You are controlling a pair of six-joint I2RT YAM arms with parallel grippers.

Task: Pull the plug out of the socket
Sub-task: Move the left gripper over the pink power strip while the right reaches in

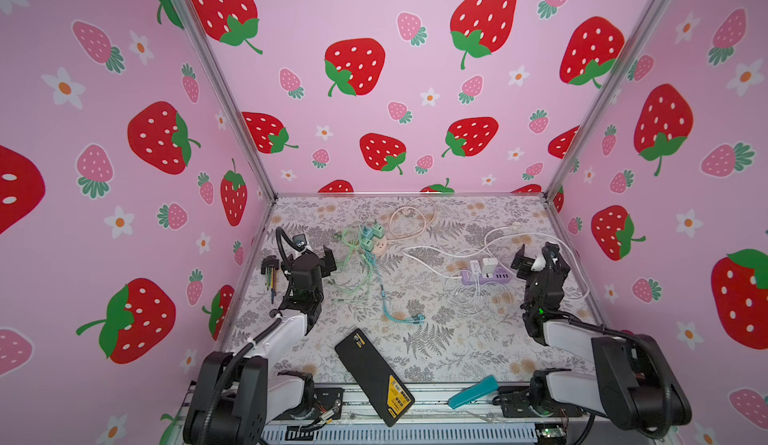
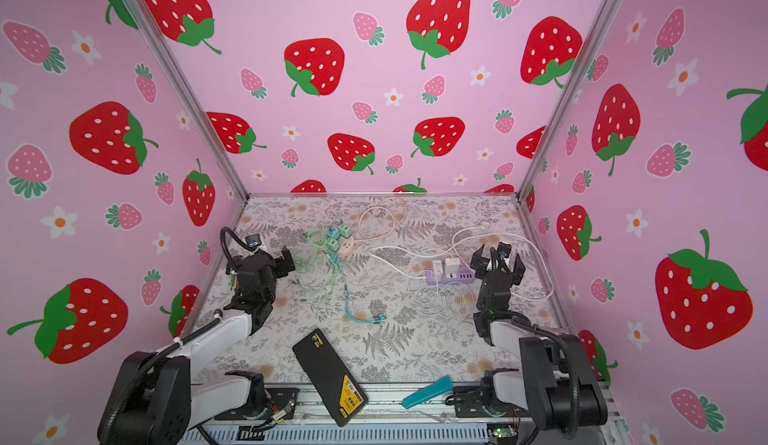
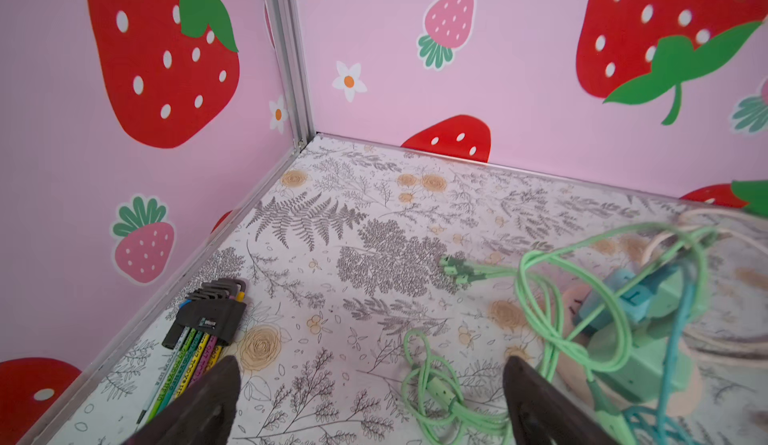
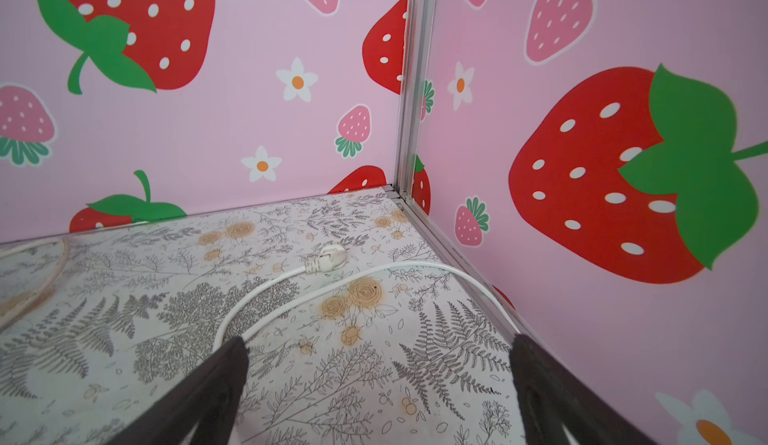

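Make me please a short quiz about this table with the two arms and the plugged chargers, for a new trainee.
1. True or false: the left hand is shut.
2. The two white chargers sit in a power strip of which colour? A pink, B purple, C black.
3. Fill in: the hand nearest that strip is the ___ one.

Key: 1 false, it is open and empty. 2 B. 3 right: the right hand is beside the strip.
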